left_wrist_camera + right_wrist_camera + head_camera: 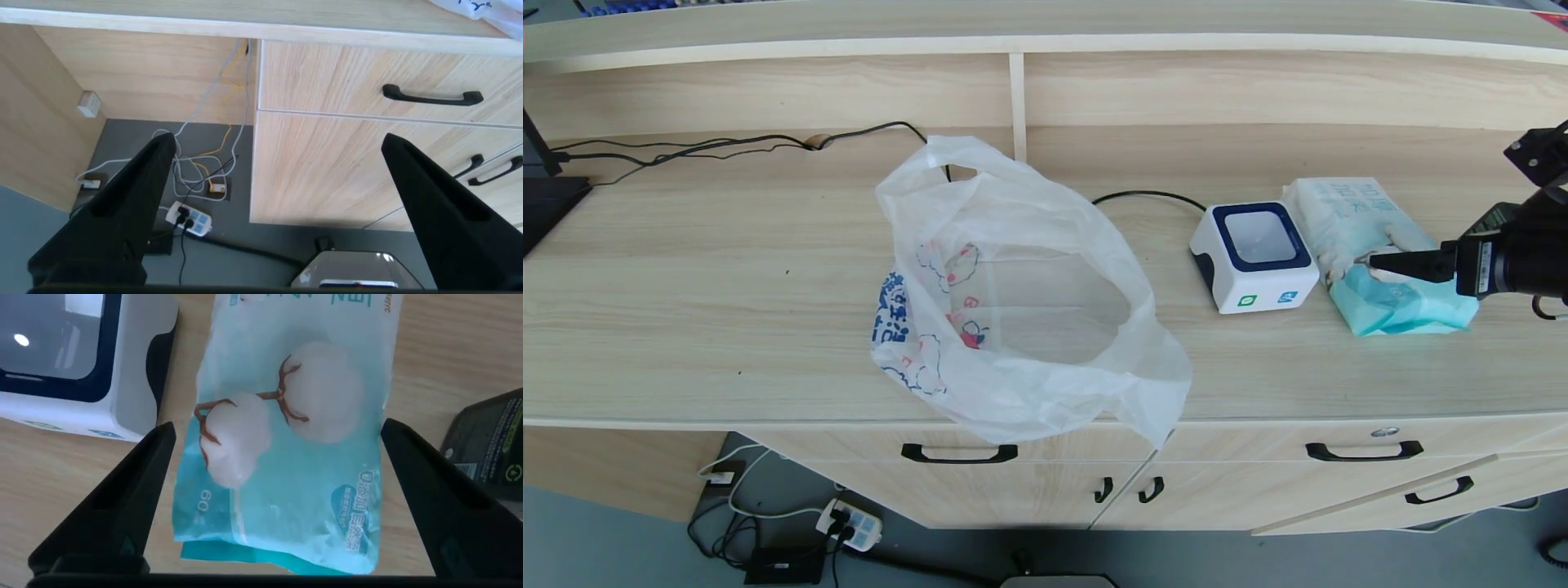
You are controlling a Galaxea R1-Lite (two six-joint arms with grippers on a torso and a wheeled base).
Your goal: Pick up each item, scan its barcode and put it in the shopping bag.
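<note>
While the tissue pack (1347, 212) lies flat on the counter (727, 286) at the right of the head view, just right of the scanner (1252, 255), the right gripper (1380, 261) hangs over its near half. Jaws are spread wide, one finger to each side of the pack's width. Contact with the wrapper: cannot tell.

The shopping bag (931, 310) sits centre frame with its mouth gaping toward the scanner and one handle draped over the counter's front edge. The left gripper (278, 143) is above counter height, facing the drawer fronts (368, 163), jaws apart and empty.

Judgement: first item, pre-grasp; nothing scanned or bagged.

Risks:
- The wrapper is soft and slick. A pinch across the full width may buckle it, or the pack may slip out on lifting.
- The pack lies very near the scanner, so a finger coming down on that side could nudge the scanner or catch its edge.
- A dark green packet (490, 449) lies just beside the pack and could be bumped.
- The bag is limp and unsupported, so its mouth may collapse at the drop.
</note>
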